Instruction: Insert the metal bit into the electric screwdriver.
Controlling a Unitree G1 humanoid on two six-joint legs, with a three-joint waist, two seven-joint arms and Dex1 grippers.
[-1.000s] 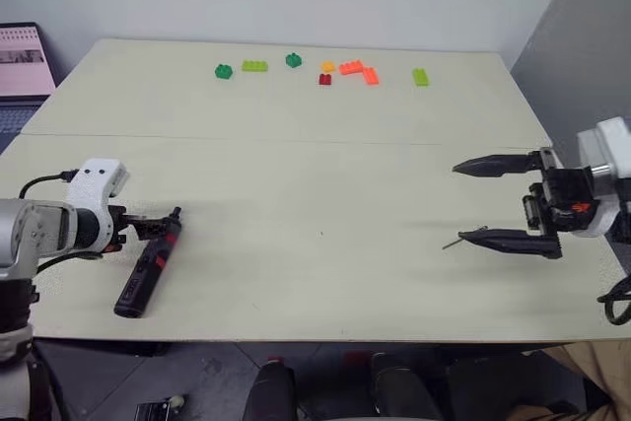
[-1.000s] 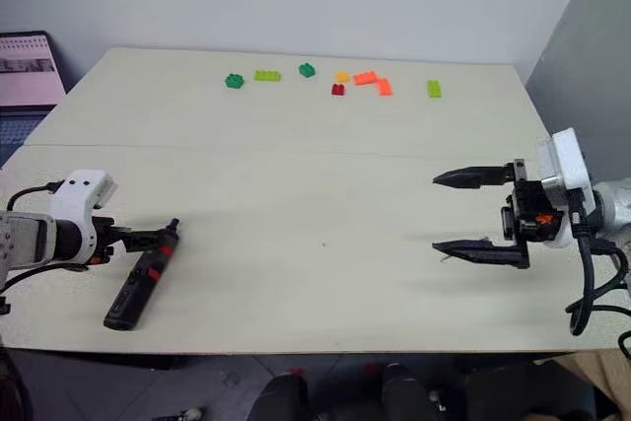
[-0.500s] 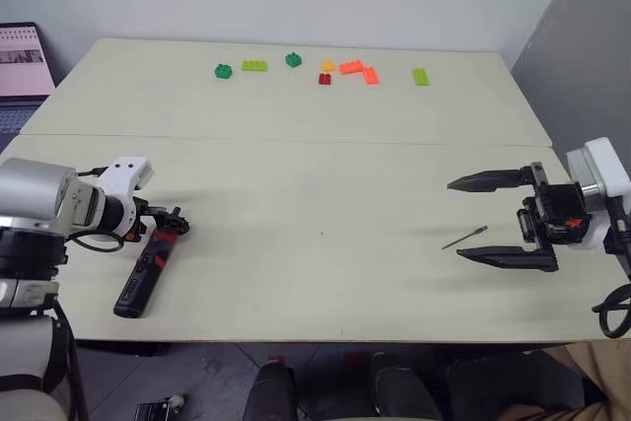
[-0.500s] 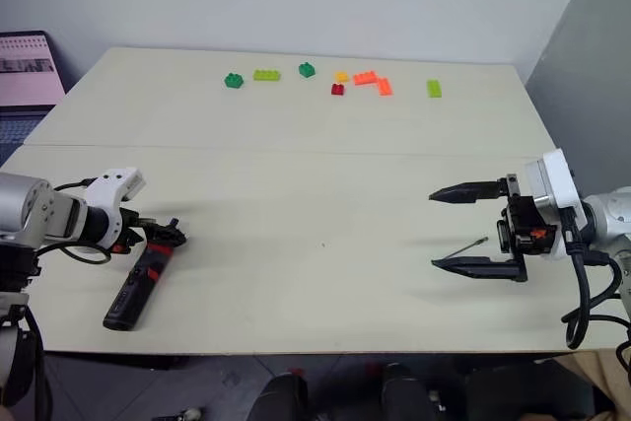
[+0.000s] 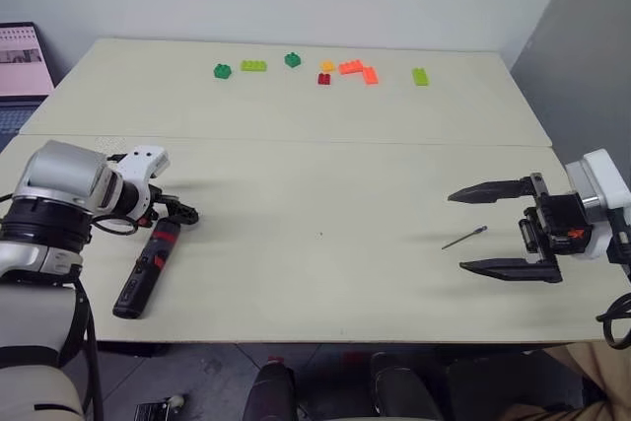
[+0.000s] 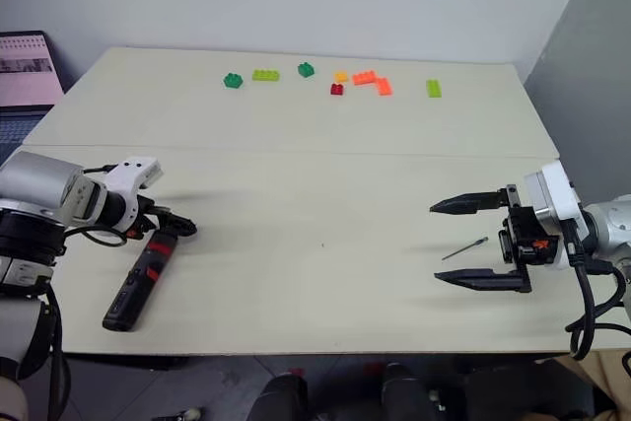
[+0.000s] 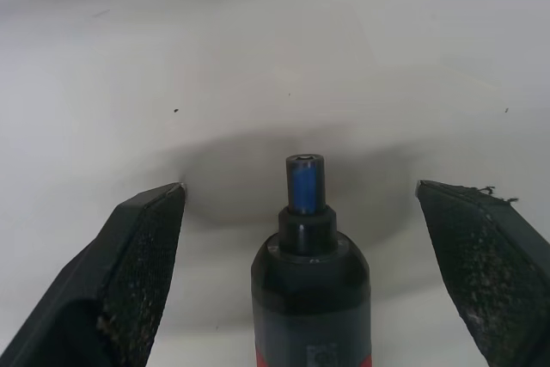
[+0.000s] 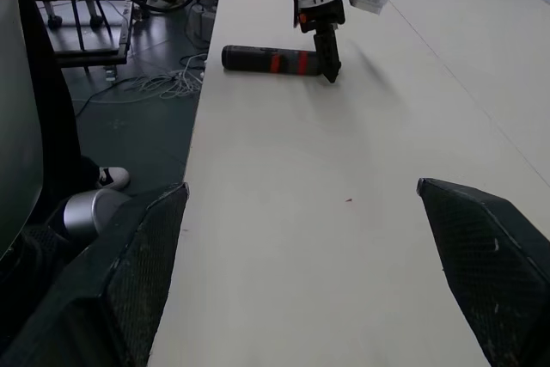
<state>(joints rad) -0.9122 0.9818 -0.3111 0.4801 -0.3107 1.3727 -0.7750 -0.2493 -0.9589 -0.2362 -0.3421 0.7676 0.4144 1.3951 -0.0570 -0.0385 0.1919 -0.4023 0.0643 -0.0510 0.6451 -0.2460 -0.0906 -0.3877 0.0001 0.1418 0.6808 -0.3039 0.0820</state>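
The electric screwdriver, black with red accents, lies on the table near the front left, its narrow tip pointing away from me. My left gripper points steeply down over that tip. In the left wrist view the tip sits between the open fingers without touching them. The metal bit, a thin grey rod, lies on the table at the right. My right gripper is held level and open, one finger above the other, and the bit shows between them, untouched.
Several coloured bricks lie in a row at the table's far edge. A laptop stands beyond the left edge. A seam runs across the table. Cables lie on the floor beside the table.
My left arm has swung in and tipped downward, bringing its gripper from beside the screwdriver to over its tip. The right gripper has sunk slightly, baring the bit between its fingers.
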